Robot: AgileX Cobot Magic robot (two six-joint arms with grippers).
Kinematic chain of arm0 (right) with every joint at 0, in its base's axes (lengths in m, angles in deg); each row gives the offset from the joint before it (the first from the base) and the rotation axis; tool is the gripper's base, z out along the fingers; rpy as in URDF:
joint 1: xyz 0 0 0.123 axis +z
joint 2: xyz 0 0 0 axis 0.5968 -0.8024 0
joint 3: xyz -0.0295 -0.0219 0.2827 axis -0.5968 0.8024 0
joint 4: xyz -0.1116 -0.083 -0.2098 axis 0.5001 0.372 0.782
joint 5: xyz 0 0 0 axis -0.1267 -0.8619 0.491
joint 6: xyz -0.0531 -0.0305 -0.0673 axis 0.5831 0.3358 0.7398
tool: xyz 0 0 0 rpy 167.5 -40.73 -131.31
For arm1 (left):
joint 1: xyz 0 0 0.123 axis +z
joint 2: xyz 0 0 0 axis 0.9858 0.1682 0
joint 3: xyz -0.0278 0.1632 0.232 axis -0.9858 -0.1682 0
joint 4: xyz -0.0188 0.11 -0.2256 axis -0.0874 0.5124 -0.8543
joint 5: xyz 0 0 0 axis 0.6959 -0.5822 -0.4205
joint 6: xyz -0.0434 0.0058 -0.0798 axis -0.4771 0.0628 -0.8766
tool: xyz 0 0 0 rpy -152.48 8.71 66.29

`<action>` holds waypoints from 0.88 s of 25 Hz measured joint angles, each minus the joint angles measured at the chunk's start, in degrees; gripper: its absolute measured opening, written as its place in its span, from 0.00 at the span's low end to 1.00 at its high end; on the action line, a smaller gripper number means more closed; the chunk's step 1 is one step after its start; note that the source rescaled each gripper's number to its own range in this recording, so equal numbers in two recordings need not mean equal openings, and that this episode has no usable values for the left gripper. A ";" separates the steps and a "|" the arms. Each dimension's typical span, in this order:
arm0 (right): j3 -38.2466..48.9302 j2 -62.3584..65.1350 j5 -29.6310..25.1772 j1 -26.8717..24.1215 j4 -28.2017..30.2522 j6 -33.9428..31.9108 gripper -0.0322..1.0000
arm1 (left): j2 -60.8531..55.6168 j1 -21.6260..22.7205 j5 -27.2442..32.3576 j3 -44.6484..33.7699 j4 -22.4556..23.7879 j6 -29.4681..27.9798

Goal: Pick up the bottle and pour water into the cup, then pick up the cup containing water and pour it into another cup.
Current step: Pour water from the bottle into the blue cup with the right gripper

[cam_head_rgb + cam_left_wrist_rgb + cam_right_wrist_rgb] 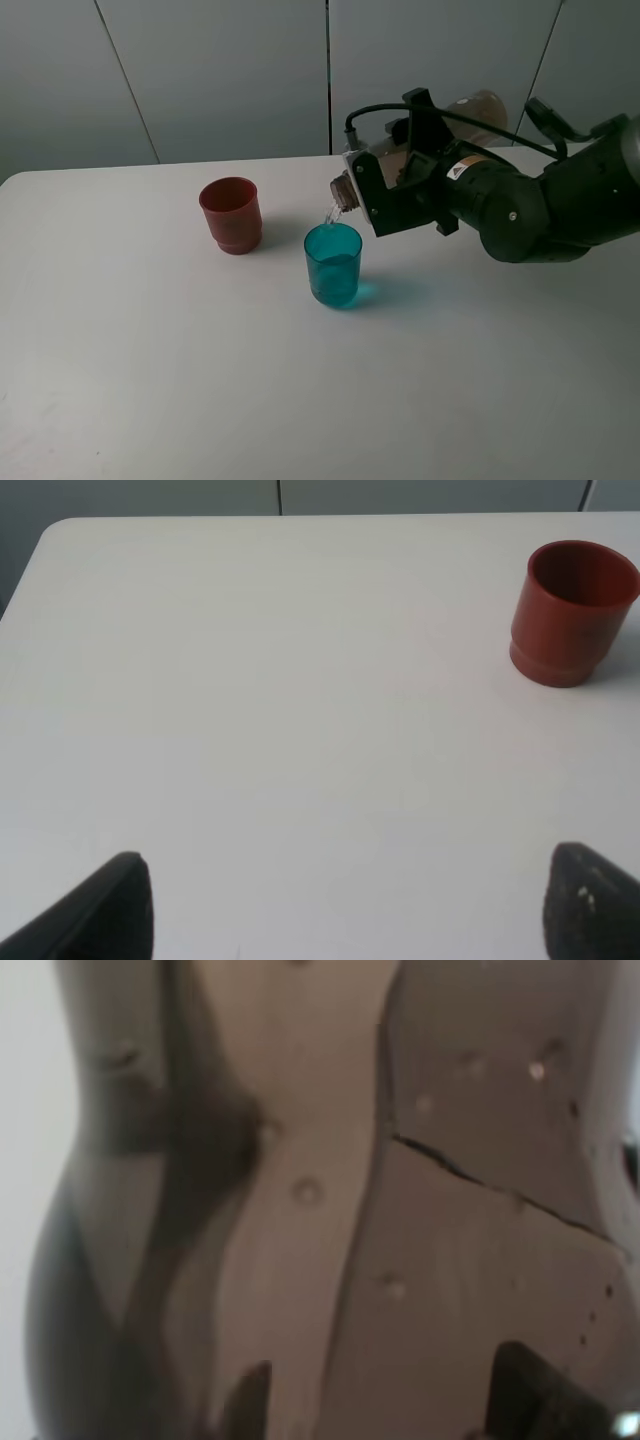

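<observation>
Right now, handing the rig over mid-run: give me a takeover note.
Right gripper: shut on the bottle, which is tipped neck-down over the teal cup; water is streaming in.
Left gripper: open and empty above the table, with the red-brown cup in its view.
Both cups stand upright and apart.
Done: bottle picked up, teal cup partly filled.
Left: finish the pour, lift the teal cup, pour it into the red-brown cup.

We look down from high over the whole table [120, 400]. Our left wrist view, low, shares its red-brown cup [575, 610]; our right presses close on the bottle [330, 1210].
</observation>
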 joint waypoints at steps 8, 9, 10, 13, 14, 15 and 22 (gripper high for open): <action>0.00 0.00 0.05 0.00 -1.69 1.69 0.05 | 0.00 0.00 0.00 0.00 0.00 0.00; 0.00 0.00 0.05 0.00 -1.71 1.69 0.05 | 0.00 0.00 0.00 0.00 0.00 0.00; 0.00 0.00 0.13 0.00 -1.71 1.69 0.05 | 0.00 0.00 0.00 0.00 0.00 0.00; 0.00 0.00 0.13 0.00 -1.82 1.69 0.05 | 0.00 0.00 0.00 0.00 0.00 0.00; 0.00 0.00 0.13 0.00 -1.82 1.69 0.05 | 0.00 0.00 0.00 0.00 0.00 0.00; 0.00 0.00 0.13 0.00 -1.82 1.80 0.05 | 0.00 0.00 0.00 0.00 0.00 0.00; 0.00 0.00 0.13 0.00 -1.82 1.80 0.05 | 0.00 0.00 0.00 0.00 0.00 0.00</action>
